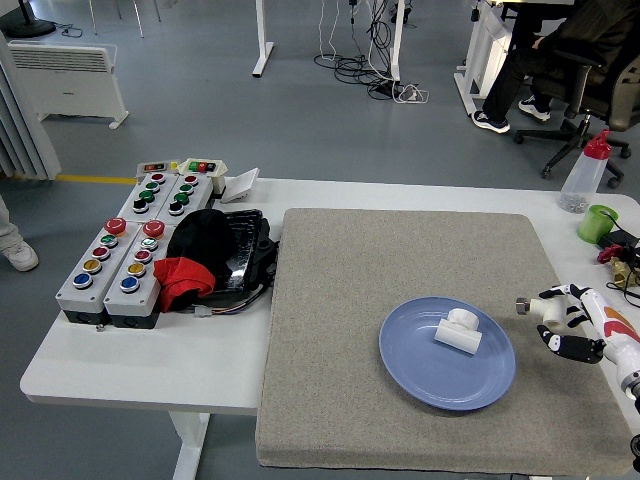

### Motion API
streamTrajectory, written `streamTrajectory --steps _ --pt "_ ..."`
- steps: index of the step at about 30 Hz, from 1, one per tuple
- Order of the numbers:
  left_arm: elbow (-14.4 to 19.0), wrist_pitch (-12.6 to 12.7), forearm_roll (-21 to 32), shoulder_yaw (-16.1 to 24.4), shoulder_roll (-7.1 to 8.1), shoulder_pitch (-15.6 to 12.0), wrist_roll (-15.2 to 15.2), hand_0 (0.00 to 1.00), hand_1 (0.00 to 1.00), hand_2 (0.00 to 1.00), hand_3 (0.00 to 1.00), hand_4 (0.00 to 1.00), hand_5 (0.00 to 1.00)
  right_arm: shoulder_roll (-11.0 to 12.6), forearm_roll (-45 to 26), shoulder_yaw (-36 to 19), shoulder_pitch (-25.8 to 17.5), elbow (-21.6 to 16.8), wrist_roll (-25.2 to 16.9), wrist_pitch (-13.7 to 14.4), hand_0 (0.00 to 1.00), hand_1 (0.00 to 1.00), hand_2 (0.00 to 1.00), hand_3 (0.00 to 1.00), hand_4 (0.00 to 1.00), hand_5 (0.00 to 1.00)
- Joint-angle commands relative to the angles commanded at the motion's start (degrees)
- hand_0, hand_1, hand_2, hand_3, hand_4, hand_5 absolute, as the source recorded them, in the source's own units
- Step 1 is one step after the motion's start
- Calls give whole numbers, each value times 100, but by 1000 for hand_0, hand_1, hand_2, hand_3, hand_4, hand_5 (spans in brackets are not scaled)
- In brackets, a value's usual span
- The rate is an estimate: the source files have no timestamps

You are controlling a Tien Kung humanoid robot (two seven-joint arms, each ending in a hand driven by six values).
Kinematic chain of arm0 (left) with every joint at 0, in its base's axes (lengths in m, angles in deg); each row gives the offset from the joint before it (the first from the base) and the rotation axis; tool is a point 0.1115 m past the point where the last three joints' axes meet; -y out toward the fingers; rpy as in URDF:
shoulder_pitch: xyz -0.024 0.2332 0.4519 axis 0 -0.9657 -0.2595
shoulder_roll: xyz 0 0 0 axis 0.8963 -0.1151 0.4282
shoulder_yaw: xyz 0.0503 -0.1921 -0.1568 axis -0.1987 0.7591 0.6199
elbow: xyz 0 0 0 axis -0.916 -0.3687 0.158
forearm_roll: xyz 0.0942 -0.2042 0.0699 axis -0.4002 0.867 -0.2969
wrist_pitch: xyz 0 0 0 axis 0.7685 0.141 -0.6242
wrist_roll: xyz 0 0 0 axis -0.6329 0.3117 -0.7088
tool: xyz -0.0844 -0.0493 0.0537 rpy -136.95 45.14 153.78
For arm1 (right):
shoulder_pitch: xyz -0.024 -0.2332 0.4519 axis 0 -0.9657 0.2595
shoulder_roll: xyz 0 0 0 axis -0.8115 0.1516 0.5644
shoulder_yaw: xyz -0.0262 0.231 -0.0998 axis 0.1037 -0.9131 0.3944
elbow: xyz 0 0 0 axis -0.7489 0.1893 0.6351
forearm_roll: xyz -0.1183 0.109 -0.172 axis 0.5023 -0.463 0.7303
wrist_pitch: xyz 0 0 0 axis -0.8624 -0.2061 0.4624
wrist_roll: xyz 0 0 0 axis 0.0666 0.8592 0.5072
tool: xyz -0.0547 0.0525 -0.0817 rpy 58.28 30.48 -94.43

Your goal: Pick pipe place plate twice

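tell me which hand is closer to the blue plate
Right. The right hand is just past the blue plate's right rim, gripping a white pipe fitting above the grey mat. The left hand is out of view.

The robot's right hand [575, 325] has a glossy white shell with a red-orange marking across its back, slender white fingers [556, 294] and black joints and tips. Little of the wrist behind it shows.
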Motion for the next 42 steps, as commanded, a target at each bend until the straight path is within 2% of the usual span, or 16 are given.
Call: streamTrajectory --steps 7,12,13,14,18,19,21,24,25,30,31,39,42 --pt "-10 -3 9 -14 0 5 -24 584 580 587 487 410 998 155 -216 373 -150 -979 22 4 464 557 556 570 377 31" --pt "-19 16 36 -20 5 33 -46 584 580 587 487 410 998 236 -275 682 -304 -1535 113 -151 464 557 556 570 377 31" --pt "-20 18 42 -27 10 42 -51 584 580 587 488 410 998 247 -289 795 -326 -1629 123 -198 570 611 578 577 433 53" --pt "-19 22 32 -15 12 49 -46 584 580 587 488 410 998 253 -277 907 -332 -1696 130 -242 570 611 578 577 433 53" --pt "-19 20 28 -17 11 66 -49 584 580 587 488 410 998 230 -138 1190 -315 -1743 207 -401 570 611 578 577 433 53" --pt "-20 19 27 -18 10 68 -51 584 579 587 487 409 998 215 -67 1225 -311 -1736 285 -480 838 819 895 815 644 236" --pt "-21 21 33 -22 8 70 -53 584 579 587 487 409 998 186 106 1275 -304 -1715 523 -725 838 819 895 815 644 236" --pt "-21 22 49 -30 6 71 -53 584 579 587 487 409 998 164 170 1299 -305 -1673 596 -842 838 819 895 815 644 236" --pt "-21 21 49 -30 5 72 -52 584 580 587 487 408 998 160 163 1301 -307 -1659 578 -835 993 933 998 989 806 355" --pt "-22 17 47 -31 6 76 -54 584 580 587 487 408 998 137 71 1271 -321 -1611 534 -718 993 933 998 989 806 355" --pt "-22 13 37 -28 6 77 -54 584 580 587 486 408 998 135 58 1257 -323 -1615 512 -683 998 940 998 998 853 378" --pt "-22 20 32 -27 18 80 -52 584 579 586 487 408 998 121 -87 1124 -359 -1702 359 -543 998 938 998 998 876 400" --pt "-22 26 40 -30 21 78 -53 584 579 586 487 408 998 106 -205 1026 -377 -1724 225 -372 998 938 998 998 876 400"
